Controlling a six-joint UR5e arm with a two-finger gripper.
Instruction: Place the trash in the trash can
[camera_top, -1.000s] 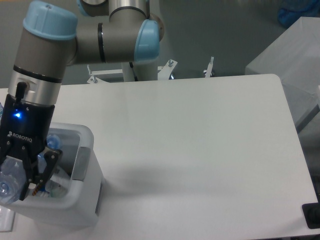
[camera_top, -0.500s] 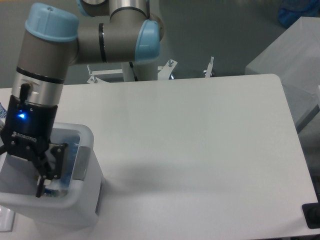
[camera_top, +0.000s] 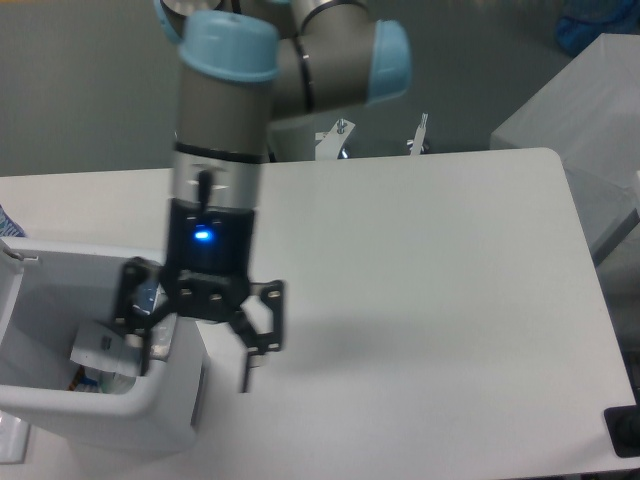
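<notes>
trash can (camera_top: 175, 405): near-left on counter (camera_top: 420, 300), white, thick rim.
trash: inside can; wrapper (camera_top: 100, 345) visible, bottle mostly hidden.
handling: light, crinkly, slippery film; would pinch a bunched fold.
gripper (camera_top: 195, 335): at can's right rim, fingers spread, holding nothing.
task: looks done.

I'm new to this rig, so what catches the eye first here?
The big grey and blue arm fills the upper left, its open claw hanging over the right rim of the white trash can at lower left. Trash lies inside the can.
</notes>
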